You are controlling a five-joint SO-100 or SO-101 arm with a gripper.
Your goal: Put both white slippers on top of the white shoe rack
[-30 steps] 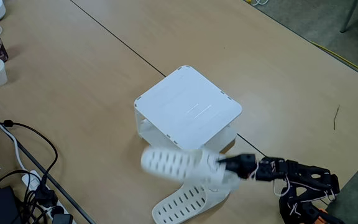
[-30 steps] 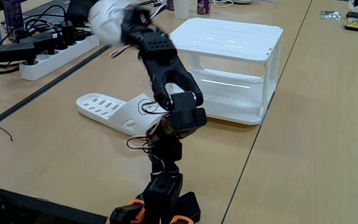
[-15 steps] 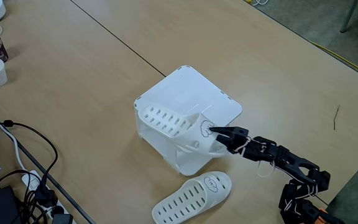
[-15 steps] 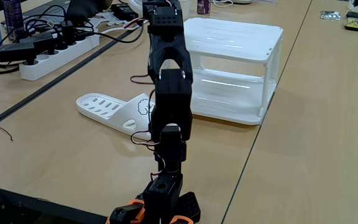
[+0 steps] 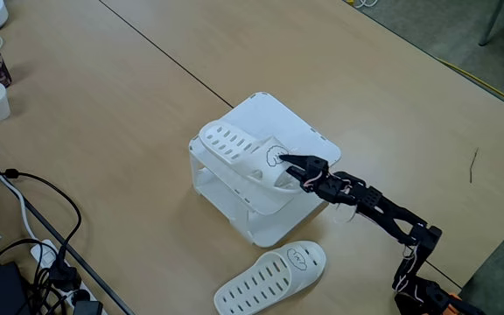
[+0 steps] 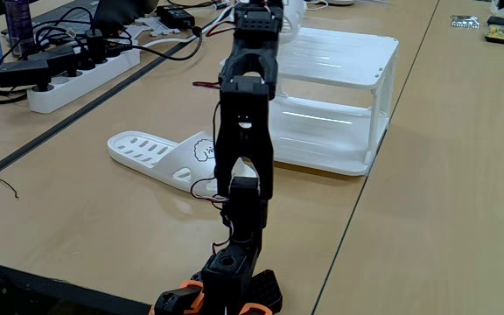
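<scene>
Hand: (image 5: 285,164) clamped on the strap of one slipper (image 5: 245,157), over the rack's top.
Held slipper: lies on the rack (image 5: 309,140) top, heel toward the top left in a fixed view, partly overhanging the near edge.
Other slipper: (image 5: 269,279) flat on the tabletop (image 5: 103,105), just in front of the rack; also seen (image 6: 160,155) left of the arm.
Rack: upright (image 6: 339,105) on the tabletop.

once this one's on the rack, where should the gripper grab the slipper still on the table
Probably the strap end of the slipper on the table, the raised band with the face mark, approached from above: it lies flat, sole down, and the strap arches clear of the sole, giving the jaws an edge to close on.
</scene>
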